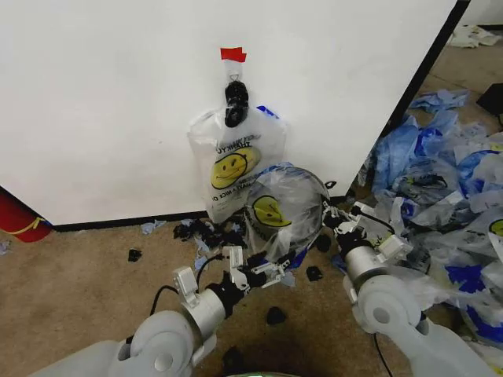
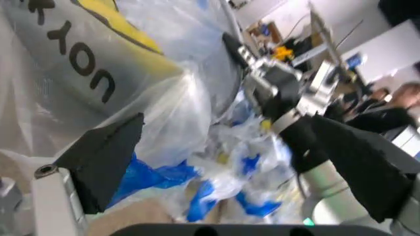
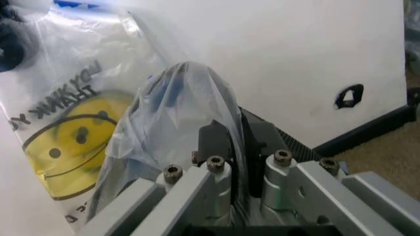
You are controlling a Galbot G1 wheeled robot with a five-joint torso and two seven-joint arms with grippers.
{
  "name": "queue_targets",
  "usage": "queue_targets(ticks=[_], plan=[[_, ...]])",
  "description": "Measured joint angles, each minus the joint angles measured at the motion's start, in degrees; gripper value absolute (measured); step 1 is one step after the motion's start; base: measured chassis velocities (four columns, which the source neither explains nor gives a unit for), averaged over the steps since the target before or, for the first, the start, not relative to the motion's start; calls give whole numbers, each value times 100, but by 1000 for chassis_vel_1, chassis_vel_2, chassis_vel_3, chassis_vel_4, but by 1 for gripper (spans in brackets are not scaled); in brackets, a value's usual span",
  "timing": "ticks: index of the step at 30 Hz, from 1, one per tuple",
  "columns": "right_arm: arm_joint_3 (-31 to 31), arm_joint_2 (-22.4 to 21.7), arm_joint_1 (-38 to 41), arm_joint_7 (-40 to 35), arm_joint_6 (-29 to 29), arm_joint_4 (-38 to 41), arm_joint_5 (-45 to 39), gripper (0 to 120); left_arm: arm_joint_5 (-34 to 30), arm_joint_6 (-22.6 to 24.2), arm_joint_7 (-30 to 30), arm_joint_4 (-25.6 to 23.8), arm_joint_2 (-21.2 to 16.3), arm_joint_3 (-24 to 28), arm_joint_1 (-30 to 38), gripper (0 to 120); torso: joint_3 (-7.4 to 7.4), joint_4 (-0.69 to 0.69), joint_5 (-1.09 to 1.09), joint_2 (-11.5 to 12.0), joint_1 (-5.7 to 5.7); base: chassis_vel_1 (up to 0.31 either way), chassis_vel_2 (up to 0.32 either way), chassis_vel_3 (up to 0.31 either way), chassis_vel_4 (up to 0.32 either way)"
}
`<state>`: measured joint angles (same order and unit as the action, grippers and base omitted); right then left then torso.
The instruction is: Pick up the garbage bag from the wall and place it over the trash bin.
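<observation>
held up in front of the white wall (image 1: 102,102), just off the carpet (image 1: 78,283): a garbage bag (image 1: 283,212), clear plastic with a yellow smiley face, hanging from the right end effector alone. gripped on its near-wall-side edge by the right end effector (image 1: 328,214), fingers (image 3: 213,142) closed tight on a fold of the film, seen close in the right wrist view (image 3: 177,113). flanked at its lower edge by the left end effector (image 1: 263,275), fingers (image 2: 105,157) spread apart in the left wrist view, with film and a blue handle (image 2: 154,179) lying between them; no clamping visible there.

hanging on the wall behind, from a hook under a strip of red tape (image 1: 233,54): a second smiley bag (image 1: 228,161), knotted at the top by a black clip (image 1: 235,102), partly covered by the held bag.

scattered on the carpet at the foot of the wall: small black scraps (image 1: 196,232). piled to the right of the wall's corner: a heap of blue-and-clear bags (image 1: 448,181). tucked against the wall at far left: a red cylinder (image 1: 17,216).
</observation>
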<state>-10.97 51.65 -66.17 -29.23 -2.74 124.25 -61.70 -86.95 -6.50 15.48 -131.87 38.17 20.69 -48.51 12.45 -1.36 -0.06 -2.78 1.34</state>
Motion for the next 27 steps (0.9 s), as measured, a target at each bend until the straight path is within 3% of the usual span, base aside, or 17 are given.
queue_targets(ticks=[10, 15, 27], plan=[[7, 9, -23, 28, -26, -102, 169, 0, -356, -176, 153, -20, 102, -558, -184, 100, 0, 1, 0, 0, 0, 0, 0, 0, 0], [12, 24, -32, 39, -34, -112, 218, 0, -4, -135, 198, 7, 0, -808, -263, 100, 0, 1, 0, 0, 0, 0, 0, 0, 0], [-78, 10, 15, 147, -216, 67, -62, 0, 362, -127, 107, -39, 97, -718, -385, 100, 0, 0, 1, 0, 0, 0, 0, 0, 0]])
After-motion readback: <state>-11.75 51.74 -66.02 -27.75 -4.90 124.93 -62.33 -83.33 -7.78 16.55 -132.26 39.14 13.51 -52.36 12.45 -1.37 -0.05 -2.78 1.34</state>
